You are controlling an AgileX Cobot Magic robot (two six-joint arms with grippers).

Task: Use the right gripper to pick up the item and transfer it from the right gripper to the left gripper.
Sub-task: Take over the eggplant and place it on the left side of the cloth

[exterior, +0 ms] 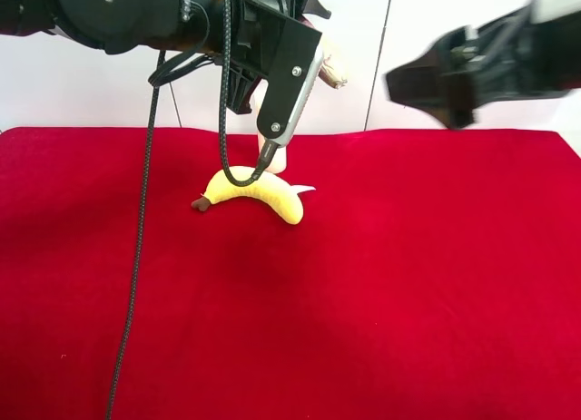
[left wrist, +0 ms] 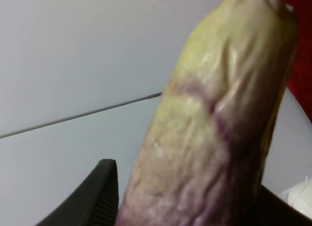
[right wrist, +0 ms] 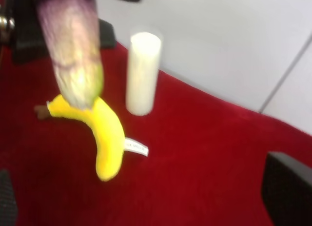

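Eggplant (left wrist: 219, 128) clamped in left end effector (left wrist: 185, 204), raised above red counter (exterior: 408, 284); right end effector (exterior: 399, 83) spread wide, empty, well apart.

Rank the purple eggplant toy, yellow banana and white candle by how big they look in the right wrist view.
Largest: purple eggplant toy, though it is nearest the camera, so unsure.
Then: yellow banana and white candle, about alike; not ranked.
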